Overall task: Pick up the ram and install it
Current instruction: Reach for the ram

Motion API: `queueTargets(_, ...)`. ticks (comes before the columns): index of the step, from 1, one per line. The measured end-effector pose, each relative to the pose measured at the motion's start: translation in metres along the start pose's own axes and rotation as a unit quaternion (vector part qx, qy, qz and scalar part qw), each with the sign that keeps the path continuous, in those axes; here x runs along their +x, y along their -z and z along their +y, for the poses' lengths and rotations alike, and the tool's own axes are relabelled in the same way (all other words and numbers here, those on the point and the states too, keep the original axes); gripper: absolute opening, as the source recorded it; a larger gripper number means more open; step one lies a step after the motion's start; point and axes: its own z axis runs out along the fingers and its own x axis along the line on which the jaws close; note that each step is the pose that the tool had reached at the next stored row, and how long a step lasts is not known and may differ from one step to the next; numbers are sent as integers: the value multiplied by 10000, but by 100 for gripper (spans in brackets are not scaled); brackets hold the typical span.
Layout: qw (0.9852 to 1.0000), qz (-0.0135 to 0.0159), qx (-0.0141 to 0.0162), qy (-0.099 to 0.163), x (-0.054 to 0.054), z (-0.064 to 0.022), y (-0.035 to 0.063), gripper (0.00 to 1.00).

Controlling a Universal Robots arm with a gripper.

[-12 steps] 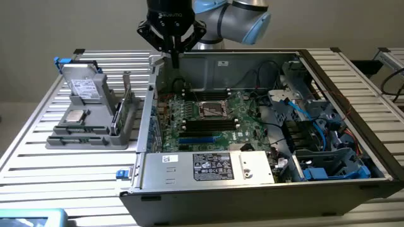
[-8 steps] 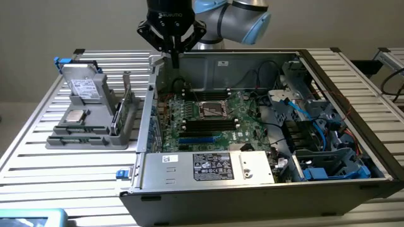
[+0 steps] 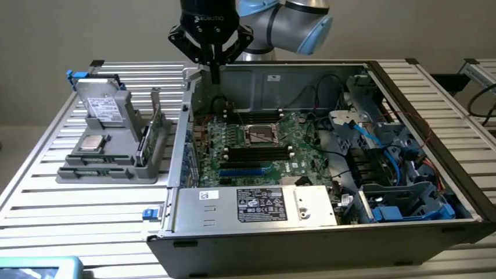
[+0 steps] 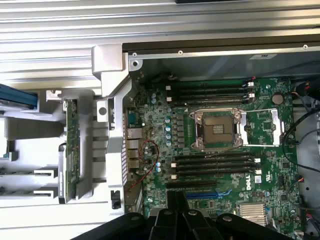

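The ram (image 3: 160, 132) is a slim green board standing on edge in the grey holder (image 3: 108, 168) on the exterior view's left, outside the computer case. In the wrist view the ram (image 4: 72, 142) lies along the holder's slot, apart from the gripper. My gripper (image 3: 215, 77) hangs over the case's back left corner, fingers pressed together and holding nothing. The wrist view shows the shut gripper (image 4: 177, 199) above the motherboard (image 4: 160, 125). Long black memory slots (image 4: 212, 165) lie bare on both sides of the processor socket (image 4: 218, 130).
The open computer case (image 3: 256, 238) lies on a slatted metal table (image 3: 69, 232). The holder also carries a hard drive (image 3: 103, 107) and a square silvery chip (image 3: 93, 143). Cables and blue drive bays (image 3: 387, 174) crowd the case's right side.
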Motion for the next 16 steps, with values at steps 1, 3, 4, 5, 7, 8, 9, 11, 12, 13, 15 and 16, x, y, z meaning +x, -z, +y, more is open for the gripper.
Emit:
queueTargets(1,10000,0,1,0,0,0,-2,11)
queueTargets(3,10000,0,0,0,0,-9,-11,11)
queueTargets(4,10000,0,0,0,-1,-22,-17,11)
queueTargets(5,10000,0,0,-1,-2,-43,-21,11)
queueTargets(7,10000,-1,-1,-2,-7,-117,-26,11)
queueTargets(8,10000,0,0,-2,-10,-156,-26,11)
queueTargets(9,10000,0,-1,-2,-13,-195,-25,11)
queueTargets(11,10000,-1,-3,-2,-9,-258,-25,11)
queueTargets(12,10000,0,-2,-2,1,-283,-24,11)
queueTargets(13,10000,0,-3,-3,18,-303,-25,11)
queueTargets(15,10000,0,-3,-2,63,-337,-27,11)
queueTargets(16,10000,0,-3,-2,87,-352,-27,11)
